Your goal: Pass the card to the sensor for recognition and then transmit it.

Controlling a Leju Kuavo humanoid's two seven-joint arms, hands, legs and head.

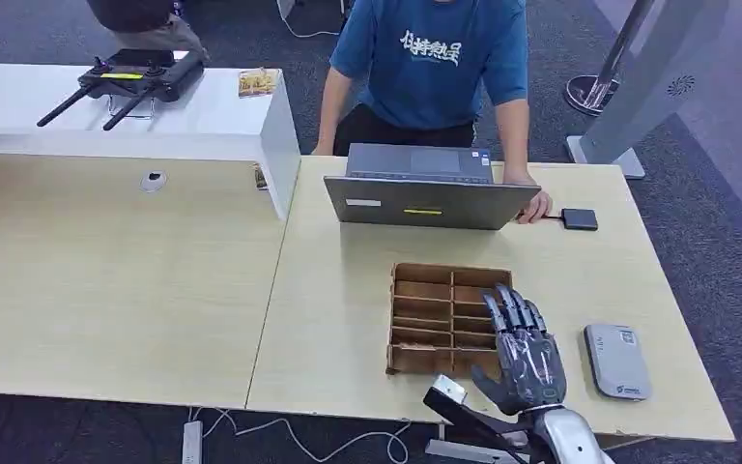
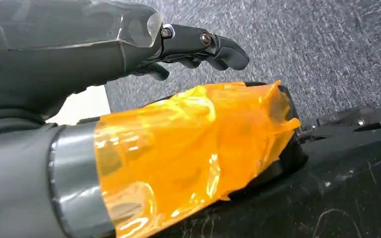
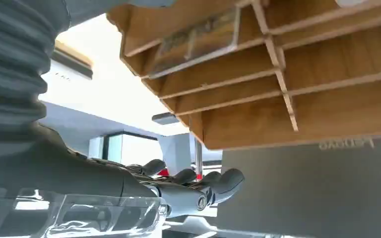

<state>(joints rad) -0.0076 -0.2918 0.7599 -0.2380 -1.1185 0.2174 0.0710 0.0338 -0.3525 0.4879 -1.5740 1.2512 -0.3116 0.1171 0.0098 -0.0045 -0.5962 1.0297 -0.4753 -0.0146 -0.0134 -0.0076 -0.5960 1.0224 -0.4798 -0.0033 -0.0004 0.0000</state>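
A wooden box (image 1: 425,319) with several slots sits on the light table near its front edge. My right hand (image 1: 525,348) hovers over the box's right column, fingers stretched forward and apart, holding nothing. In the right wrist view the same hand (image 3: 129,188) reaches beside the box (image 3: 327,89), and a printed card (image 3: 198,39) lies in one of its slots. A grey flat sensor (image 1: 616,361) lies on the table just right of my hand. My left hand (image 2: 129,44) hangs over grey carpet with nothing in it; orange film wraps its thumb (image 2: 188,148).
A grey laptop (image 1: 430,200) stands open behind the box, with a person in a blue shirt (image 1: 435,58) leaning on the table behind it. A small black device (image 1: 580,218) lies beside the laptop. A white raised shelf (image 1: 203,116) carries a black controller (image 1: 126,82).
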